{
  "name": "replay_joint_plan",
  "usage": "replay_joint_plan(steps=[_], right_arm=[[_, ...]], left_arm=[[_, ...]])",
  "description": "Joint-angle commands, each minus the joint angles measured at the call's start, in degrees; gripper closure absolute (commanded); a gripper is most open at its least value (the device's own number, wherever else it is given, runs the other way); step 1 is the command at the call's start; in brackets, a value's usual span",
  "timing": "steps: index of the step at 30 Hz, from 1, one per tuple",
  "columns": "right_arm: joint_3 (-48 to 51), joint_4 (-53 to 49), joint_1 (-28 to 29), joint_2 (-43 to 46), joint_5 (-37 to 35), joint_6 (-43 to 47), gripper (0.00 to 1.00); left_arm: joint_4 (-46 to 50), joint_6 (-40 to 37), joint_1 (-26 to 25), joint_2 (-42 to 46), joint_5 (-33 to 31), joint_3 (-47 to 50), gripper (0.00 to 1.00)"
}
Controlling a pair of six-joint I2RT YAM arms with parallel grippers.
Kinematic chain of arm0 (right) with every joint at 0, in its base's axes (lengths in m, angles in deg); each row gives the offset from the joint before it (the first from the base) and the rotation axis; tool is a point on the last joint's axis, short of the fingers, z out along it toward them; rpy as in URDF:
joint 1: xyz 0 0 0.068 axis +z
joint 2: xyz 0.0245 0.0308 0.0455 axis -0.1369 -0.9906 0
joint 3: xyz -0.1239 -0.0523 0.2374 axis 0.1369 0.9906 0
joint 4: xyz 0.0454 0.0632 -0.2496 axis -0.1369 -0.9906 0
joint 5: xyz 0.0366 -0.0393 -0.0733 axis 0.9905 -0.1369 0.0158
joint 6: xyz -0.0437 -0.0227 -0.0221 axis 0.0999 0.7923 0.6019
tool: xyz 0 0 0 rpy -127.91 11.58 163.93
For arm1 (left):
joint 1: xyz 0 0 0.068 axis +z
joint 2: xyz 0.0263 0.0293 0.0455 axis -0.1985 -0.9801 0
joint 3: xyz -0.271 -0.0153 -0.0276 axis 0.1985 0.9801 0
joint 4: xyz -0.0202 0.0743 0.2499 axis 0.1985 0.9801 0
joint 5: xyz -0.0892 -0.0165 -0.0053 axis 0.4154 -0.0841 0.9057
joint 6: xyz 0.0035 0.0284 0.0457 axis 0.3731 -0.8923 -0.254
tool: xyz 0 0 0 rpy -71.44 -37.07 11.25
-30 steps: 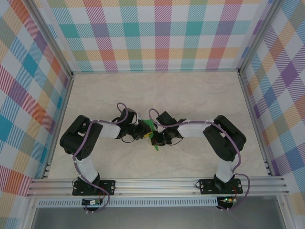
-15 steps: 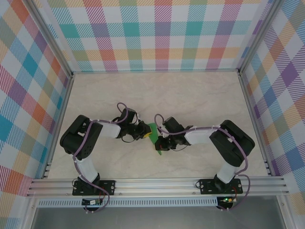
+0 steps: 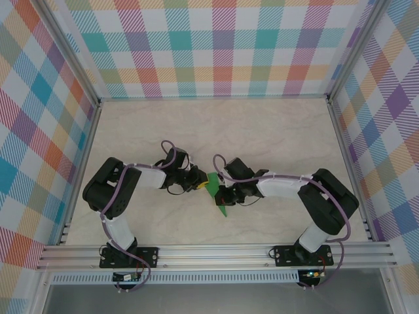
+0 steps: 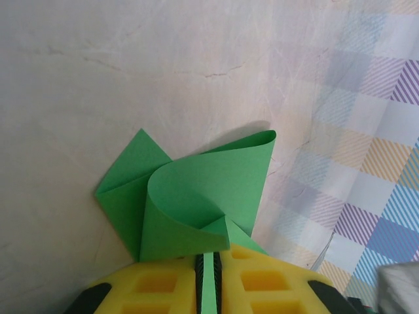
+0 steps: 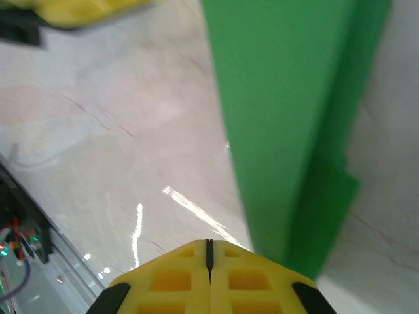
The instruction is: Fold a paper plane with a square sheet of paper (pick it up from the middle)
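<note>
Has paper (image 4: 209, 190) edge between parted jaws of left gripper (image 4: 208, 265), holds jaws of right gripper (image 5: 209, 252) pressed together alongside, mid-table (image 3: 262, 131) amid bare surface.

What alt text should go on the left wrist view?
Left pincer slightly open around a thin tab of partly folded green paper, sitting between its yellow pads at the bottom edge. The paper curls into a loose loop, with a triangular flap beside it over the pale marbled table; a plaid wall stands at right.
</note>
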State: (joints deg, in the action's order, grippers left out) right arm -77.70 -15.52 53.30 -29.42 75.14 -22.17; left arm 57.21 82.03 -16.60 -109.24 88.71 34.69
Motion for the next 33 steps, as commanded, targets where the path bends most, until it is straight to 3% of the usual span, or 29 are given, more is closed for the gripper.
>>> replay_joint_plan(steps=[1, 9, 23, 33], right_arm=[[-3.95, -0.50, 0.06, -2.37, -1.92, -0.57, 0.97], [-5.21, -0.52, -0.65, -6.97, -6.07, -1.56, 0.97], [-0.62, 3.36, -2.44, -9.97, -3.75, -2.07, 0.97], [-0.32, 3.59, -2.63, -11.10, -2.82, -1.58, 0.97]], left_arm=[[1.26, -1.63, -0.22, -3.28, -2.55, -0.31, 0.85], [2.38, -3.20, -0.24, -1.90, -0.95, -2.68, 0.84], [9.28, -14.37, -0.23, 3.96, -2.31, -6.33, 0.82], [7.89, -18.69, -0.42, 0.71, -1.28, -5.18, 0.82]])
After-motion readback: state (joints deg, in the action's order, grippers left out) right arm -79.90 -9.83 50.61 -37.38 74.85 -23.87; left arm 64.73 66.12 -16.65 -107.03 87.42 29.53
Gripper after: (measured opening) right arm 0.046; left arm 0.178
